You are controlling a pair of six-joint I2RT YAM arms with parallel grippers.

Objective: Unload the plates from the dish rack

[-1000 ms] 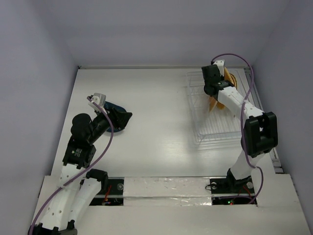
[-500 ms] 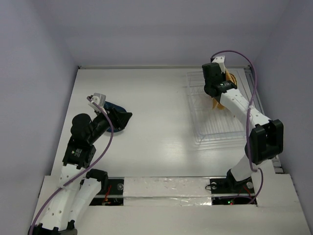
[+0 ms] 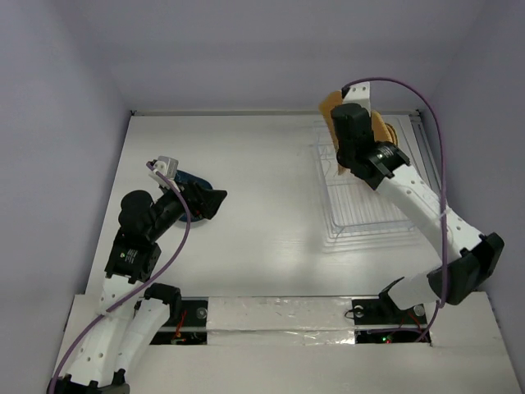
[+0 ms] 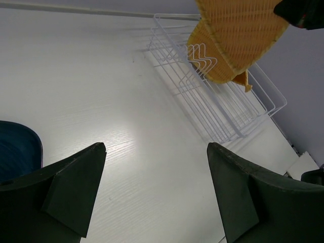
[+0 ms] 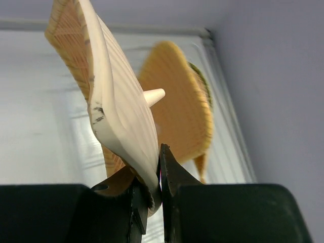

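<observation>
My right gripper (image 5: 154, 188) is pinched tight on the rim of a woven orange-tan plate (image 5: 114, 111) and holds it on edge above the far end of the white wire dish rack (image 3: 365, 222). More orange-tan plates (image 5: 177, 109) stand in the rack just behind it. My left gripper (image 4: 156, 149) has its fingers spread wide with nothing between them, low over the white table (image 3: 262, 164). The small dark blue plate (image 4: 15, 152) lies just beside one finger.

Soft, even light leaves faint shadows and a pale sheen on the white table (image 4: 126, 136). In the right wrist view the near orange-tan plate (image 5: 121, 121) is pale but sharp.
</observation>
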